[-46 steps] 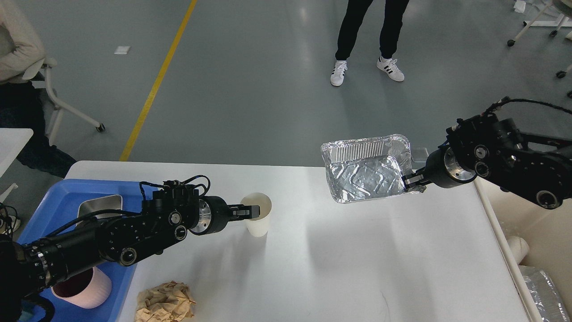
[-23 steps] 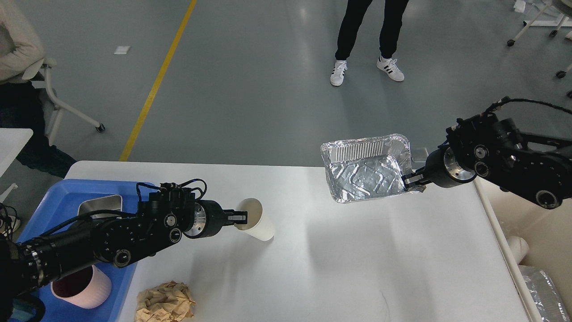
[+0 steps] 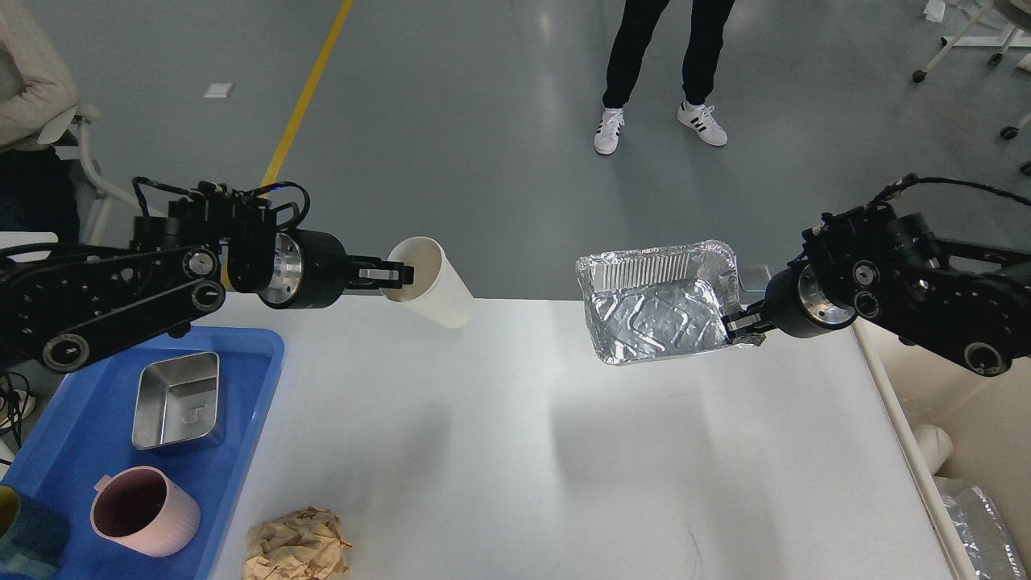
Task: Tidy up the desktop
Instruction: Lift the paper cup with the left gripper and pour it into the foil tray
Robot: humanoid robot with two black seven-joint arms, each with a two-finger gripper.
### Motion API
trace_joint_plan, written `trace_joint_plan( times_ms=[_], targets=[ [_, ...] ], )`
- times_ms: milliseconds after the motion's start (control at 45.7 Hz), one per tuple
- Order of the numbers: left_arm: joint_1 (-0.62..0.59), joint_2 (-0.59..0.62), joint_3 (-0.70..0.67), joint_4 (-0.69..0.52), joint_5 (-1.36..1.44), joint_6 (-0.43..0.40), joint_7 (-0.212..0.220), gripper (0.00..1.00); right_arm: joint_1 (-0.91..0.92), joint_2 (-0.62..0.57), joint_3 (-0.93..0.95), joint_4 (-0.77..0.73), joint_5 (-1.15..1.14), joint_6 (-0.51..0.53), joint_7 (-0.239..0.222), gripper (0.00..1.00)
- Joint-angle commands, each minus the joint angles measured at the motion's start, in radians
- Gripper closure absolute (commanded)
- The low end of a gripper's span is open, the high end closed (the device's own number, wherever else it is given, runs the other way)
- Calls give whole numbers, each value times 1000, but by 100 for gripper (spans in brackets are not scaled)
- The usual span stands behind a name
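Note:
The white desktop (image 3: 532,451) fills the lower middle of the head view. My left gripper (image 3: 395,275) is shut on the rim of a white paper cup (image 3: 435,286) and holds it tilted, high above the desktop's far left edge. My right gripper (image 3: 737,326) is shut on the rim of a foil tray (image 3: 656,310) and holds it tilted above the desktop's far right part. A crumpled brown paper ball (image 3: 298,544) lies on the desktop near the front left.
A blue plastic tray (image 3: 72,435) at the left holds a steel box (image 3: 179,399), a pink mug (image 3: 145,511) and a dark cup (image 3: 28,536). A beige bin (image 3: 966,451) with foil and a white cup stands at the right. A person stands beyond the table.
My left arm has lifted the paper cup off the desktop and carried it up and back, uncovering the blue tray's contents. The right arm and foil tray have barely moved.

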Motion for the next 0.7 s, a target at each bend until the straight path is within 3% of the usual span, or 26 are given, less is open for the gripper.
trace_joint_plan(
  times_ms=[0, 328, 679],
  targets=[
    [-101, 56, -7, -16, -5, -70, -6, 100, 0, 0, 0, 1, 0, 0, 1, 100],
    [-295, -68, 10, 77, -45, -131, -6, 100, 1, -2, 0, 17, 2, 3, 1, 100],
    [-301, -531, 13, 442, -36, -162, -8, 100, 6, -10, 4, 23, 3, 5, 2, 100]
  ],
)
